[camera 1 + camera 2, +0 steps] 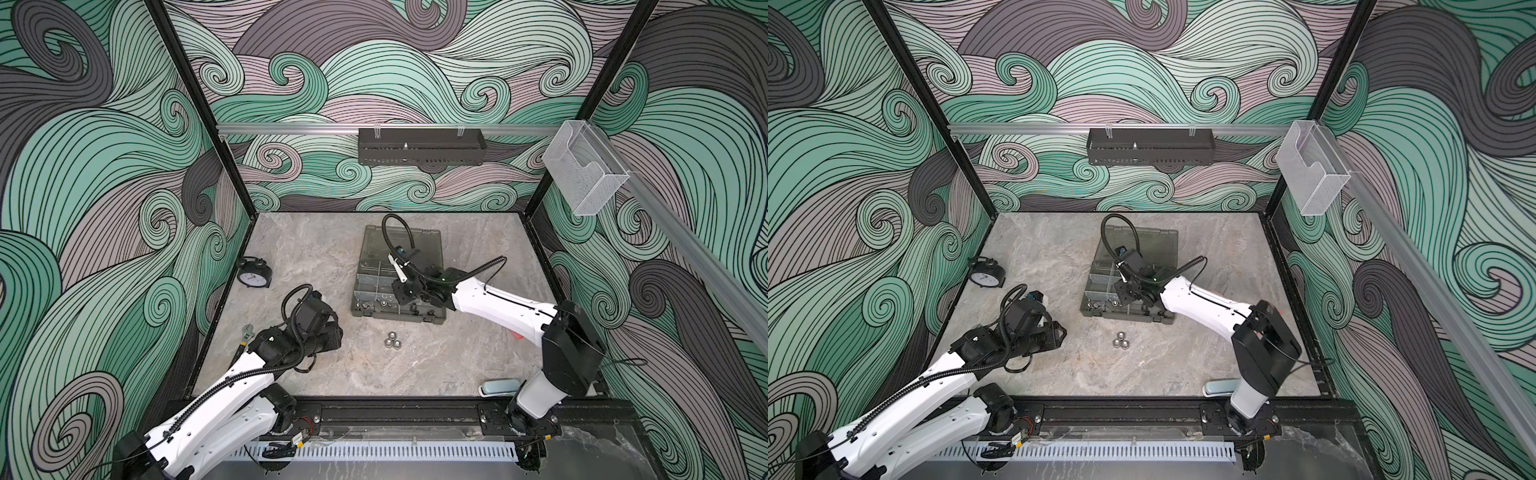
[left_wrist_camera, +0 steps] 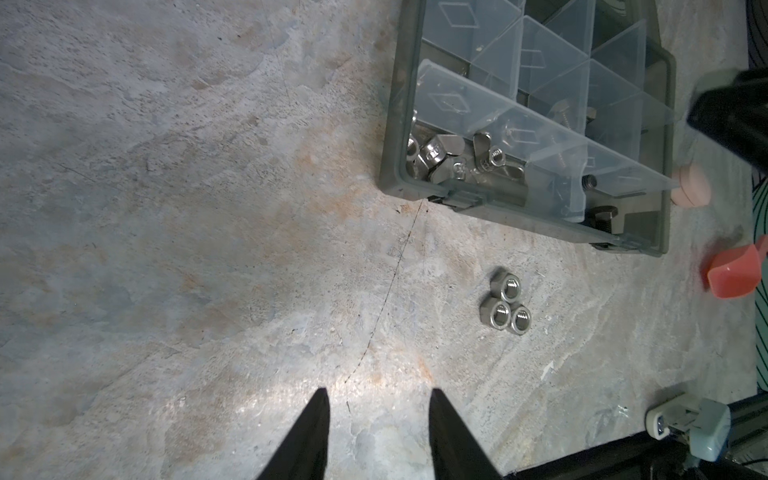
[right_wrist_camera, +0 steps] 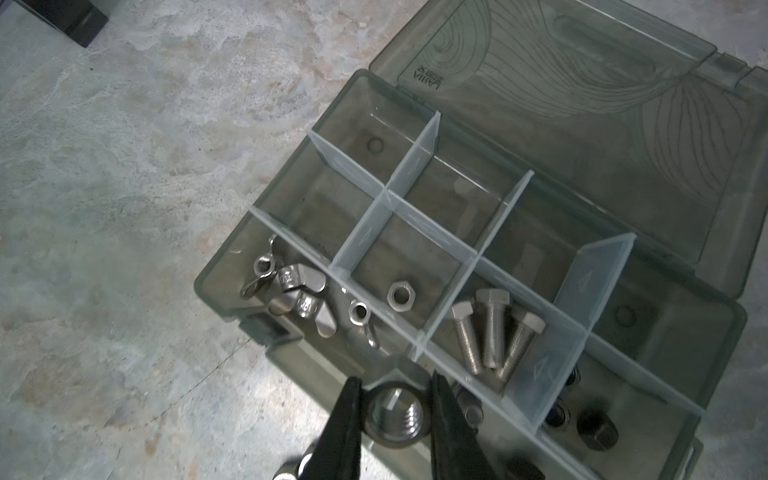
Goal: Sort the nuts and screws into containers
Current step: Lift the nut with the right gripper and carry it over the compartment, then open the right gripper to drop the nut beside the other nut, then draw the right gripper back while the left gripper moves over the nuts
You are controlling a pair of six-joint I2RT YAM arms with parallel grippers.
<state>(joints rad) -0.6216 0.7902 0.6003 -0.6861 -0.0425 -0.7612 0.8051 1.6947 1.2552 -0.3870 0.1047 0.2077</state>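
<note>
The smoky grey-green organizer case [image 1: 376,245] lies open mid-table, its containers split by translucent dividers [image 3: 415,162]. My right gripper [image 3: 395,378] is shut on a silver nut [image 3: 397,413], held just above the case's front row. One compartment holds three silver screws [image 3: 494,332], another a single nut [image 3: 399,296]. Wing nuts [image 3: 291,291] and black screws [image 3: 598,428] fill the front compartments. Three silver nuts [image 1: 392,338] [image 2: 505,307] touch each other on the table in front of the case. My left gripper [image 2: 378,392] is open and empty, low over bare table left of them.
A black alarm clock [image 1: 254,272] and an adjustable wrench [image 1: 246,332] sit at the left edge. A pale blue stapler [image 1: 498,386] lies by the right arm's base, a red scoop [image 2: 735,274] right of the case. A black tray [image 1: 419,145] and silver-white mesh basket hang on the walls.
</note>
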